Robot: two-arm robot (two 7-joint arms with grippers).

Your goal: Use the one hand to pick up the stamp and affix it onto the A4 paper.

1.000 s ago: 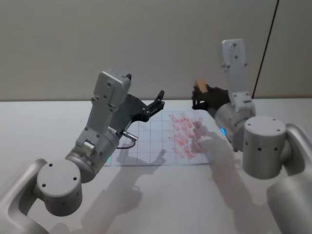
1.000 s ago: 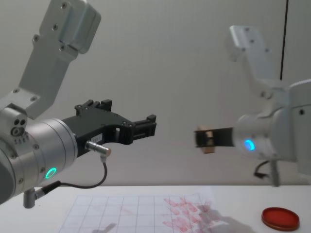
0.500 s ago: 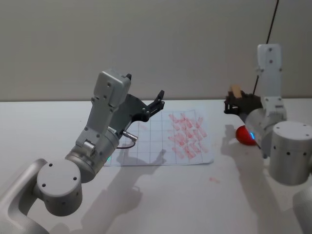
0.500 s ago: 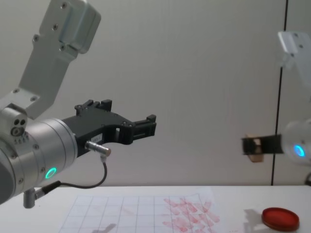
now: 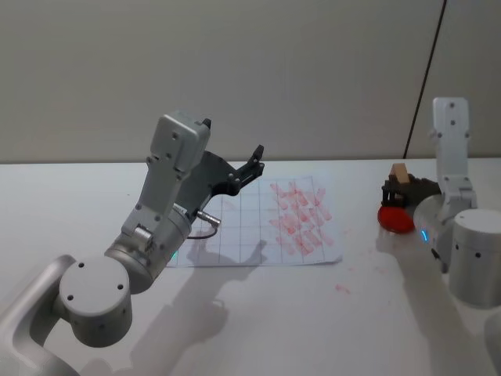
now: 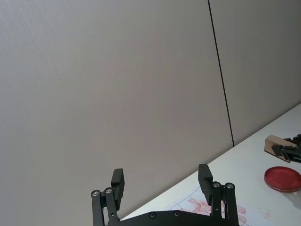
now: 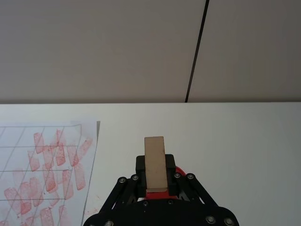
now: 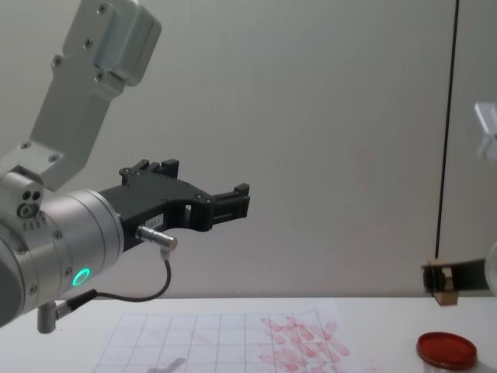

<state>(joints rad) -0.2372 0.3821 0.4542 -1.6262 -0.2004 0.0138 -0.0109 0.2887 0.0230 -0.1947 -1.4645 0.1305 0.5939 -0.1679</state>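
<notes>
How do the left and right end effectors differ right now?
The right end effector is shut on the stamp; the left end effector is open and holds nothing. The right one sits low, just over the red ink pad beside the A4 paper; the left one hangs high above the paper. Both are black two-finger end effectors.

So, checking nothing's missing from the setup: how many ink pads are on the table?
1: the red ink pad sits on the white table right of the A4 paper, under the right gripper holding the stamp.
</notes>
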